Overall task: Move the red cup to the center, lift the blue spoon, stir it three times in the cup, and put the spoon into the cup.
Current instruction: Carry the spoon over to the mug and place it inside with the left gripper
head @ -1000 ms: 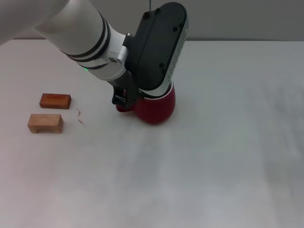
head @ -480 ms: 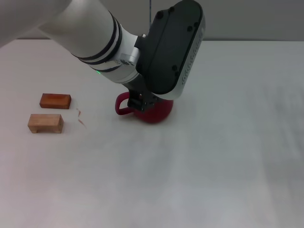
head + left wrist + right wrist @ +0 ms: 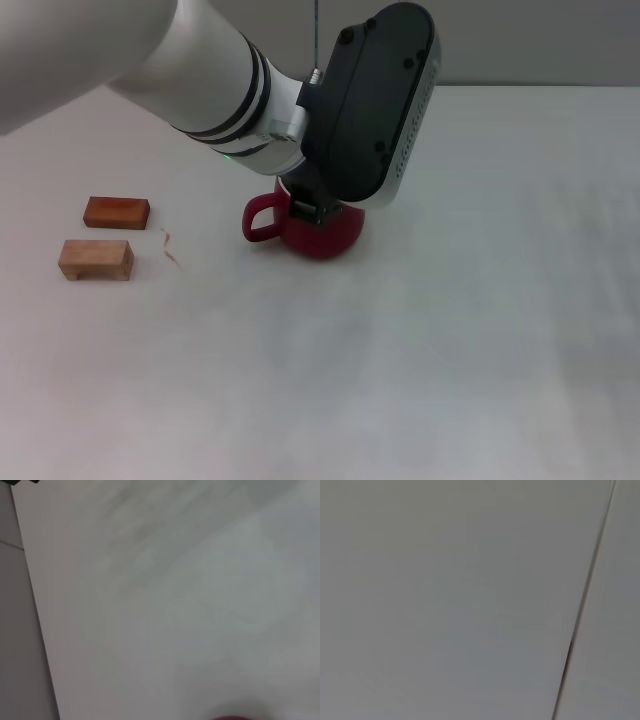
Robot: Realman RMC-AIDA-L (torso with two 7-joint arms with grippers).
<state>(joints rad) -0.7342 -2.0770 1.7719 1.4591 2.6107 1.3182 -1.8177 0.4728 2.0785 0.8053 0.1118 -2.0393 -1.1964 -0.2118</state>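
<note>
- The red cup [image 3: 318, 232] is seen in the head view standing upright on the white table [image 3: 420, 360], its loop handle turned toward the two wooden blocks [image 3: 100, 235].
- The left gripper [image 3: 305, 207] is poised directly over the cup, with the bulky black wrist housing covering the cup's rim and mouth; whether the jaws are spread or closed on the cup cannot be told, since the fingers are hidden.
- In the left wrist view only bare table and a thin red sliver of the cup [image 3: 235, 718] at the frame edge are shown.
- The right gripper is not seen in any view; only a plain grey surface is given by the right wrist view.
- The blue spoon is not visible anywhere.
- The blocks lie well apart from the cup, on its handle side, one just beside the other.
- The cup is judged stiff, fairly heavy for its size, glazed and therefore slippery, and breakable if knocked over.
- A hold across the rim wall or on the handle loop is judged firmest; the rounded belly is likely to slide out of a pinch.
</note>
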